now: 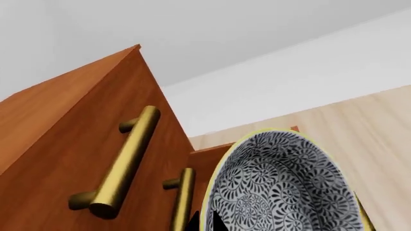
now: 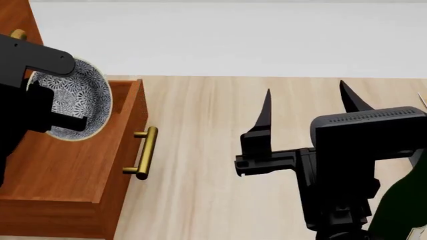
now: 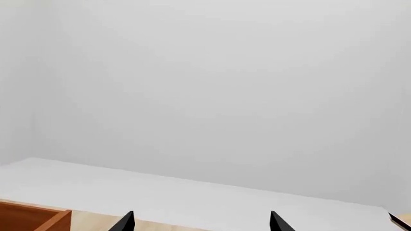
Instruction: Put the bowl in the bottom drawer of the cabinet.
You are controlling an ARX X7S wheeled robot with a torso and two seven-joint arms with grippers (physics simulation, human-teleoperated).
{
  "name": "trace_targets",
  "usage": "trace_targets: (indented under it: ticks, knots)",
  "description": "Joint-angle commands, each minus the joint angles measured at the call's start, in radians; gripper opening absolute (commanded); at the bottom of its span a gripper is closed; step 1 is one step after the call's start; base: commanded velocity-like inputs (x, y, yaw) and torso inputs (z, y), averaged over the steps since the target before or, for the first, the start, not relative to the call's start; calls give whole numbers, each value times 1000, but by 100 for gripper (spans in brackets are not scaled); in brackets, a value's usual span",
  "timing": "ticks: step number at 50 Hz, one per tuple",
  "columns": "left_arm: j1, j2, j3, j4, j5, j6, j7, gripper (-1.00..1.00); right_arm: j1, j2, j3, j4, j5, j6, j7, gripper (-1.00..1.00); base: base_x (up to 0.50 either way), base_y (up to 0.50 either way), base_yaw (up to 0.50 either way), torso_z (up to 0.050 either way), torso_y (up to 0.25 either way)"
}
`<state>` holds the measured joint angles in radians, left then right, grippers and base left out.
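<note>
Reddish-brown wooden cabinet [image 2: 17,20] at far left of head view, its bottom drawer [image 2: 123,125] pulled out over pale wood-grain floor [image 2: 220,150], 1 brass bar handle [image 2: 145,152] on the drawer front. Small round ceramic bowl [image 2: 90,97], white with dense blue-grey floral pattern and pale rim, tipped on edge above the open drawer's back part, inside facing toward the drawer front. Black left end effector [image 2: 50,107] gripping the bowl at its rim, partly covering it. From the left wrist: same bowl [image 1: 282,187] filling the lower part, patterned inside toward the camera, 2 brass bar handles [image 1: 128,161] on closed upper drawer fronts beside it, white wall [image 1: 289,67] behind.

Black right end effector [image 2: 303,107] well apart from the drawer, over bare floor, 2 pointed fingers [image 2: 265,117] spread wide, holding nothing. From the right wrist: mostly white wall, 2 dark fingertips [image 3: 125,222] at the lower edge, corner of the reddish-brown drawer [image 3: 35,216] at one side.
</note>
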<state>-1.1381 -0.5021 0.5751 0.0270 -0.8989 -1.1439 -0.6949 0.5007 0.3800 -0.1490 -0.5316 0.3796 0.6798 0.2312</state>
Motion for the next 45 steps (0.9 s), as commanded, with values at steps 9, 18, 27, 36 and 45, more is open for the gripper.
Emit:
trace_targets:
  ticks: [9,18,27,36,45]
  knots:
    - [31,-5,29,-30,46,37,9,-100,1,2,-5,3,4,-6,4,100,0,0,0,0,1]
    - [40,-5,45,-52,65,61,21,-100,3,2,-10,7,4,-8,5,100,0,0,0,0,0]
    - [52,2,63,-80,81,83,36,-100,4,3,-12,11,6,-11,6,100,0,0,0,0,1]
    - [63,3,72,-92,93,100,39,-100,1,4,-12,13,7,-16,7,100,0,0,0,0,0]
    - [69,7,90,-110,116,120,41,-100,1,6,-12,15,9,-18,8,100,0,0,0,0,1]
